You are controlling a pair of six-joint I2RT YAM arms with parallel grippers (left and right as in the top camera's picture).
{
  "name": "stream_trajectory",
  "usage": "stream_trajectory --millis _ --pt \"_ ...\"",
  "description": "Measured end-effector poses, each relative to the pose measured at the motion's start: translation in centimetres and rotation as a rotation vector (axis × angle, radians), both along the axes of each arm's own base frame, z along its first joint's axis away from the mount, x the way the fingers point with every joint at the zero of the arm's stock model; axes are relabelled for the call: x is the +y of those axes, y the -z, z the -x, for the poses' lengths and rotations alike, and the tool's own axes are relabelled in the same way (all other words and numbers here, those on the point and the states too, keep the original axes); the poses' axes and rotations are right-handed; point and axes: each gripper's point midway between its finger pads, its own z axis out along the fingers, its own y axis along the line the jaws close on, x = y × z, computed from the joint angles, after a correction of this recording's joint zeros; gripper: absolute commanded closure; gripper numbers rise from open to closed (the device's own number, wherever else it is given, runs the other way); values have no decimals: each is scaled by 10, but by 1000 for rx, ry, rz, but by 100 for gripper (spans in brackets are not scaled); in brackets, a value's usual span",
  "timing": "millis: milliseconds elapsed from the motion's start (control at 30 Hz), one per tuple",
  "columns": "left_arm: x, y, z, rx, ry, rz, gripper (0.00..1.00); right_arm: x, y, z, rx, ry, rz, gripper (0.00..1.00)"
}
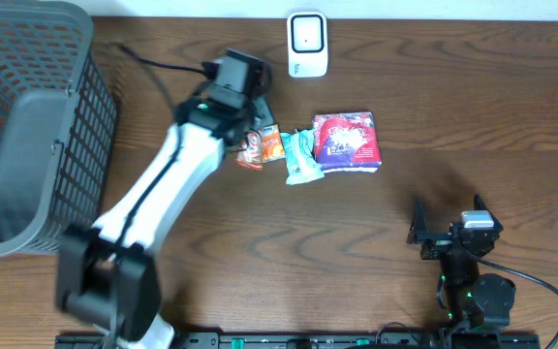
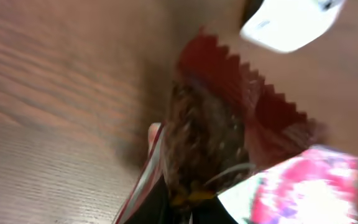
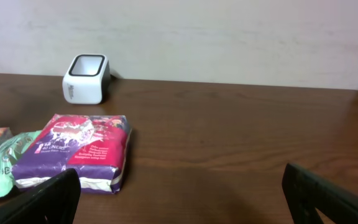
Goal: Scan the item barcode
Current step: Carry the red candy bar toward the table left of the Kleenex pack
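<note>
Closest to the left wrist camera is a red snack packet (image 2: 216,81) with a saw-tooth sealed edge and a brownish picture, all blurred. Seen from overhead, it is above the worktop (image 1: 453,116), at 7 o'clock from the white scanner (image 1: 307,44) and at 9 o'clock from a teal packet (image 1: 301,155). The left fingers (image 1: 251,126) pinch it. At the near edge the right fingers (image 3: 42,199) are spread wide.
</note>
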Motion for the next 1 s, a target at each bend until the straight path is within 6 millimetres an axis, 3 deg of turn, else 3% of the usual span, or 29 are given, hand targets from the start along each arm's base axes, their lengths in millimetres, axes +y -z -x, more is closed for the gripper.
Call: stream_trajectory --millis 167,333,400,500,533,667,800,900,1000 --pt "1 47 0 93 -2 -57 51 0 0 0 0 0 0 1" --pt "8 49 -4 81 14 -92 41 0 0 0 0 0 0 1" --pt "10 46 -5 73 30 -102 32 0 0 0 0 0 0 1" --pt "14 27 -5 32 74 -124 26 0 0 0 0 0 0 1" --pt "15 18 -4 14 86 -127 20 0 0 0 0 0 0 1" --pt "23 -33 7 -74 132 -141 2 0 0 0 0 0 0 1" --pt "44 -78 36 -110 136 -161 2 0 0 0 0 0 0 1" --pt "60 -85 65 -50 141 -190 2 0 0 0 -1 0 0 1" --pt "70 -80 88 30 152 -215 2 0 0 0 0 0 0 1"
